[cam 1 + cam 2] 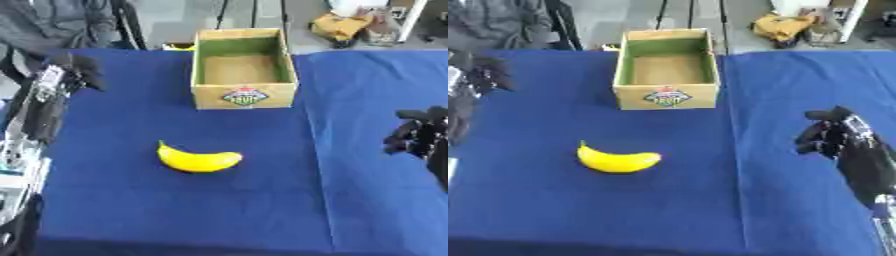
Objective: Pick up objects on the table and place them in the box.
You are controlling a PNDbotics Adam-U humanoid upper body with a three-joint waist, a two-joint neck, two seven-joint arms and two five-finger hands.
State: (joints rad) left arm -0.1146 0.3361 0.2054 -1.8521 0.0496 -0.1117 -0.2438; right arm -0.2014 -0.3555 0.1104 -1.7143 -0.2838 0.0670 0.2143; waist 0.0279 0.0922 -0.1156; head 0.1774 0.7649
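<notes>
Blue cloth-covered table (131, 200) holds one curved yellow banana (198, 160), one open cardboard box (242, 95) at twelve o'clock, my right hand (833, 137) curled empty at three o'clock, left hand (79, 70) unclear at ten.

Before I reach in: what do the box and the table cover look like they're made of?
The box looks like cardboard: matt tan walls, green inner sides, a printed label on the front. The table cover seems to be dark blue cloth with a dull finish, and a seam shows where two pieces meet right of the box.
</notes>
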